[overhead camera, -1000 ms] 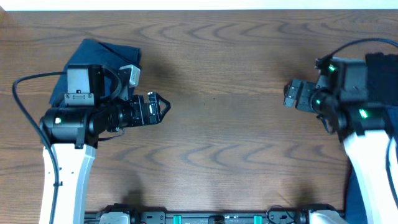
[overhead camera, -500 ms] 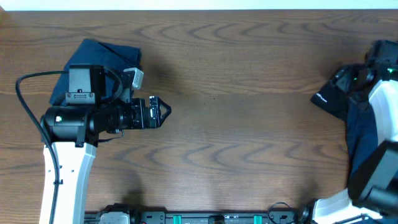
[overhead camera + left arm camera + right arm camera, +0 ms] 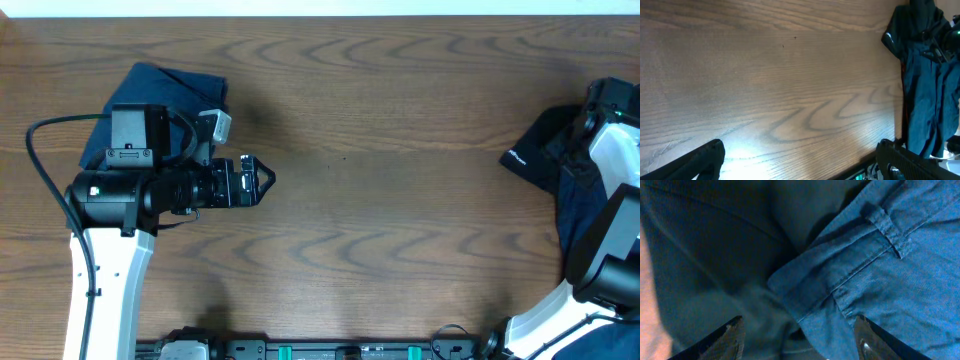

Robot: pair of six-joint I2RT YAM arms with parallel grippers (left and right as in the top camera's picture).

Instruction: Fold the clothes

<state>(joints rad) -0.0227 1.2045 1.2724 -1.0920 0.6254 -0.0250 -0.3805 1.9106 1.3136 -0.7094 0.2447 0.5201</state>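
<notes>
I log: table, mid-brown with wavy darker grain. Folded shorts, plain dark navy. Crumpled shorts, blue denim, stitching and belt loop in the same blue. Left arm and right arm, white links, black heads.

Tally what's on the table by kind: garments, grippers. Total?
Navy shorts: 2 (left shorts, right shorts)
Grippers: 2 (left gripper, right gripper)
Black garment: 1
Total: 5
</notes>
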